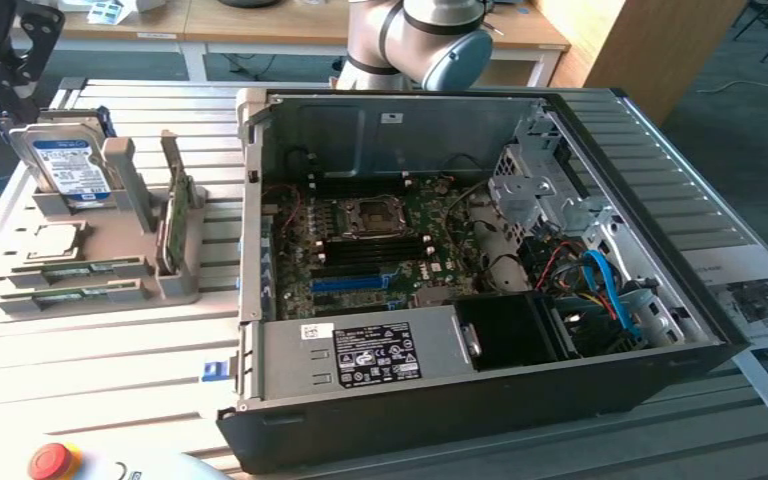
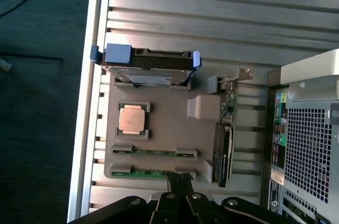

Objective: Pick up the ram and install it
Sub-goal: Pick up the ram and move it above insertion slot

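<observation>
No legible text anywhere.

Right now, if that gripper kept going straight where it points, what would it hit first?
Probably the ram in the grey holder's outermost slot; the shut gripper points at it, though how far above is hard to judge.
</observation>
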